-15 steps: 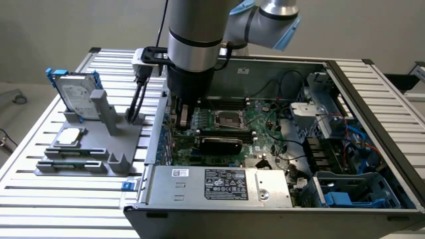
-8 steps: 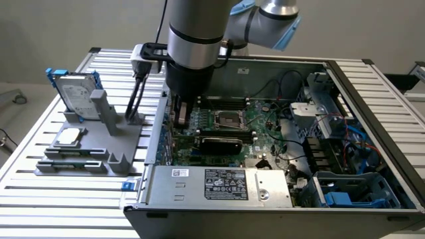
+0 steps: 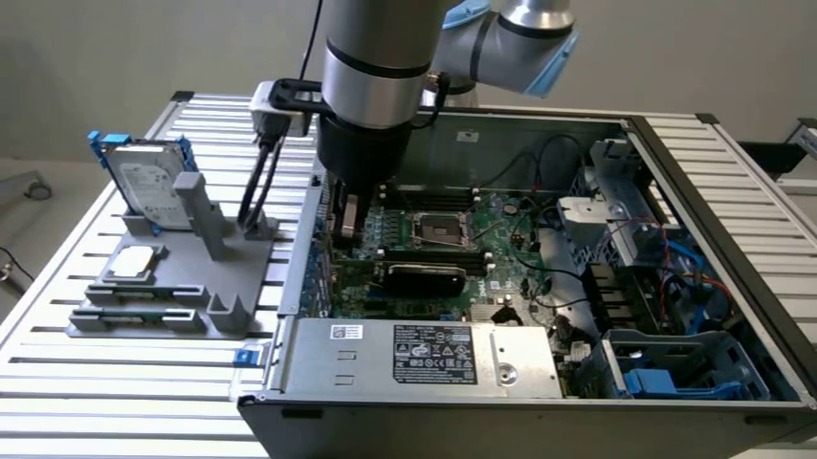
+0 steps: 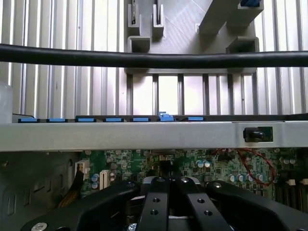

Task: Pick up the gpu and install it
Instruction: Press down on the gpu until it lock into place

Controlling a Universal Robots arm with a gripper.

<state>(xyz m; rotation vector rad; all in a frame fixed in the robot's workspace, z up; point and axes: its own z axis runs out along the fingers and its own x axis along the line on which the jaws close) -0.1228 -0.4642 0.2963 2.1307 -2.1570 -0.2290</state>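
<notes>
Gripper (image 4: 168, 192) tips hidden behind arm; cannot tell where the gpu is.

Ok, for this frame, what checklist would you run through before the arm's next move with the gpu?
1. Gripper shut: ok.
2. Gpu in the grip: cannot tell; the fingers hide what lies between them.
3. Gripper inside the open case, above the motherboard: ok.
4. Gpu lined up with a slot: cannot tell.
5. Hard drive upright in the grey stand outside the case, apart from the arm: ok.
</notes>
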